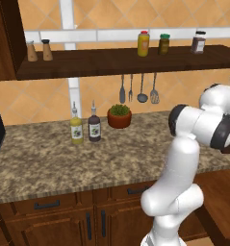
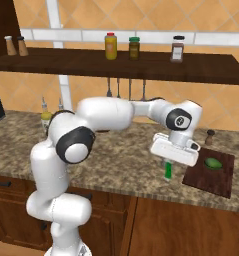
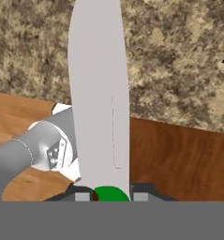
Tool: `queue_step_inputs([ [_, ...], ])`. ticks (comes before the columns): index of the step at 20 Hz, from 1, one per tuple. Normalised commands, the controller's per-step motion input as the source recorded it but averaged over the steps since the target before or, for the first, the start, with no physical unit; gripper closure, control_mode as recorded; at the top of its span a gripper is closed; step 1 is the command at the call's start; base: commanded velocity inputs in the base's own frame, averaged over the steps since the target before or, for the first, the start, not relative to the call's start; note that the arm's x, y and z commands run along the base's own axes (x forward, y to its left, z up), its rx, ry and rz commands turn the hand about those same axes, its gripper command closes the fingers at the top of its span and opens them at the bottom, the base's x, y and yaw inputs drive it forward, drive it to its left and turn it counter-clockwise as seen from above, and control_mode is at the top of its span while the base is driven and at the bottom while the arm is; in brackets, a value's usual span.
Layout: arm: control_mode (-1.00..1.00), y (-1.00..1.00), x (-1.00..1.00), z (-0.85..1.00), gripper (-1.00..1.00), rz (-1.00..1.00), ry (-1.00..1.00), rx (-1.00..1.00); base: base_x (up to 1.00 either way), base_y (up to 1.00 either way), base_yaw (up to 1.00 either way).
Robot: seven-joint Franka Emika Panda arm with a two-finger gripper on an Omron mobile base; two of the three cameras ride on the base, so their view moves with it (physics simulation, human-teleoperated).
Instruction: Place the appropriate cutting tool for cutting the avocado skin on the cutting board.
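The gripper [image 2: 167, 167] is closed on a green-handled knife [image 3: 98, 89], carried at centre-right; shifting right over the cutting board [image 2: 211, 175] is judged next.

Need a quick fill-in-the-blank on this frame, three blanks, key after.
1. The gripper is shut on a knife with a ___ handle.
2. The avocado lies on the ___.
3. The knife hangs over the counter, to the ___ of the cutting board in the right base view.
Missing: green; cutting board; left
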Motion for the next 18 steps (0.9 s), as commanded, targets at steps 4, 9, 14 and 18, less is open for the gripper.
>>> queue_step_inputs([
  [4,-1.00,-0.42,0.26,-0.38,1.00,0.00,-0.10,0.00,0.00,0.00,0.00],
  [9,-1.00,-0.27,0.16,-0.09,1.00,0.00,-0.03,0.00,0.00,0.00,0.00],
  [14,-1.00,-0.16,0.26,-0.35,1.00,0.00,0.00,0.00,0.00,0.00,0.00],
  [18,-1.00,-0.30,0.19,-0.26,1.00,0.00,0.00,-0.02,0.00,0.00,0.00],
])
